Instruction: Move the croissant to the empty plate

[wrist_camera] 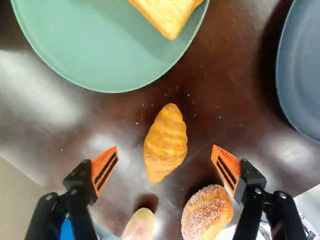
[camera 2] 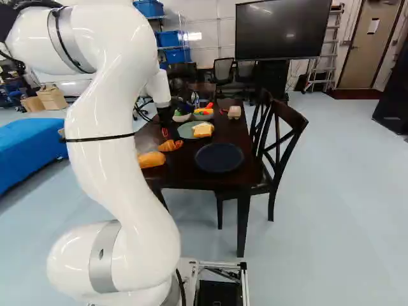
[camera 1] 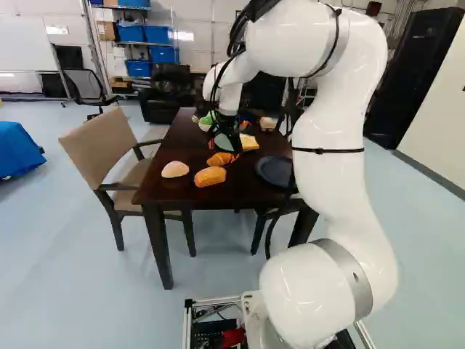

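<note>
Above the table, the gripper (camera 1: pixel 232 142) hangs close over the croissant (camera 1: pixel 221 158) in the left base view. Seen from the wrist, the gripper (wrist_camera: pixel 165 150) is open, its orange pads wide apart. The croissant (wrist_camera: pixel 166 143) lies on the bare tabletop between and slightly ahead of the fingertips, touched by neither. The empty dark blue plate (wrist_camera: pixel 304 70) lies off to one side, beyond the finger nearer the sugared bread; the right base view shows this plate (camera 2: pixel 218 157) whole, near the table's front edge.
A green plate (wrist_camera: pixel 100 60) holding sliced bread (wrist_camera: pixel 169 14) lies ahead of the croissant. Sugared bread (wrist_camera: pixel 207 212) is close beside one finger, with a paler roll (wrist_camera: pixel 139 225) nearby. Bowls (camera 2: pixel 203 115) stand farther back on the dark table (camera 1: pixel 167 190). Chairs (camera 1: pixel 102 149) flank it.
</note>
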Available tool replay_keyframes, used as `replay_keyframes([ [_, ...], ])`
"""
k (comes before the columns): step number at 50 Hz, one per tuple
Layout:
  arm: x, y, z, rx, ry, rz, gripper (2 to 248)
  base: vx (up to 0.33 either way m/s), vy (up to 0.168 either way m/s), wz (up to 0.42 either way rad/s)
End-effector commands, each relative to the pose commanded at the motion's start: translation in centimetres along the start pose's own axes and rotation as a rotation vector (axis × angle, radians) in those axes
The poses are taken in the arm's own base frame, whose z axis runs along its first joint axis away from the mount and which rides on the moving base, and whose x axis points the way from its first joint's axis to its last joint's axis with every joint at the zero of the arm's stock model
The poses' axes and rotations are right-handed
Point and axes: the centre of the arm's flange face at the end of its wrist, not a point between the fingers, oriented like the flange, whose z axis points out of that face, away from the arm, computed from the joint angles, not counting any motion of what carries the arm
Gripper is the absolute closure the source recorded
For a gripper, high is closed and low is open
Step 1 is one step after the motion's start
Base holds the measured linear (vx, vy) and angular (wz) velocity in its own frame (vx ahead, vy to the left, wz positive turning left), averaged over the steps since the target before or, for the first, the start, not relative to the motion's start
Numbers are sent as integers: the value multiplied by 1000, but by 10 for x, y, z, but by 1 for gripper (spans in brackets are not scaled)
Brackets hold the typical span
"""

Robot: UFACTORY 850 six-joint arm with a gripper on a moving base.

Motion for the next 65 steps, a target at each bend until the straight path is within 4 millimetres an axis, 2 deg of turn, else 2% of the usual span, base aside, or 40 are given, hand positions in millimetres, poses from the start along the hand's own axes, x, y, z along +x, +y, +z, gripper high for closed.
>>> replay_keyframes([
  [42,0,-1,3,-4,-2,0,6,0,0,0],
  [43,0,-1,3,-4,-2,0,20,0,0,0],
  [47,0,-1,3,-4,-2,0,20,0,0,0],
  [48,0,-1,3,-4,-2,0,32,0,0,0],
  [52,0,-1,3,-4,-2,0,32,0,0,0],
  [53,0,-1,3,-4,-2,0,44,0,0,0],
  [57,0,-1,3,-4,-2,0,44,0,0,0],
  [58,0,-1,3,-4,-2,0,56,0,0,0],
  [63,0,-1,3,-4,-2,0,56,0,0,0],
  [64,0,-1,3,-4,-2,0,68,0,0,0],
  [65,0,-1,3,-4,-2,0,68,0,0,0],
])
